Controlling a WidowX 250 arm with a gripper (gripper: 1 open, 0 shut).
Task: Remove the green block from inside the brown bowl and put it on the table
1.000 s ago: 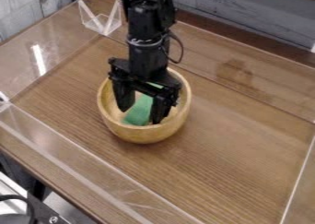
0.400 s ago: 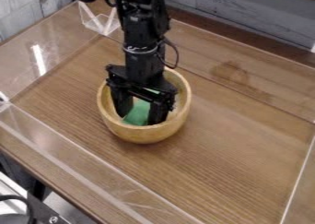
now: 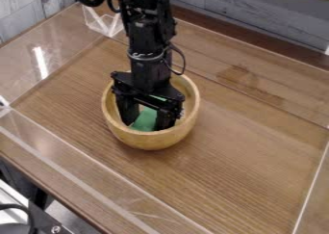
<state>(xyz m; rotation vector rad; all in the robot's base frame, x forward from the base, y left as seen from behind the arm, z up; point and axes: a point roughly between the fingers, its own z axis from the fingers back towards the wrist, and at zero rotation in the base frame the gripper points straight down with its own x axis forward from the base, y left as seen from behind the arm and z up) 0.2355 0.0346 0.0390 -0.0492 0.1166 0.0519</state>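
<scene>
The brown bowl [image 3: 144,138] sits left of centre on the table [image 3: 244,170]. Inside it lies the green block [image 3: 149,117], partly hidden by the arm's fingers. My gripper [image 3: 150,113] points straight down into the bowl, open, with one black finger [image 3: 125,111] on the block's left and the other on its right. The block shows between the fingers; whether the pads touch it cannot be told.
Clear acrylic walls [image 3: 52,156] run along the table's edges, near the front left and along the back. A grey plank wall rises behind. Bare tabletop lies to the right of and in front of the bowl.
The gripper has sunk slightly deeper into the bowl around the block. Its jaws stay open, and the bowl and block have not moved.
</scene>
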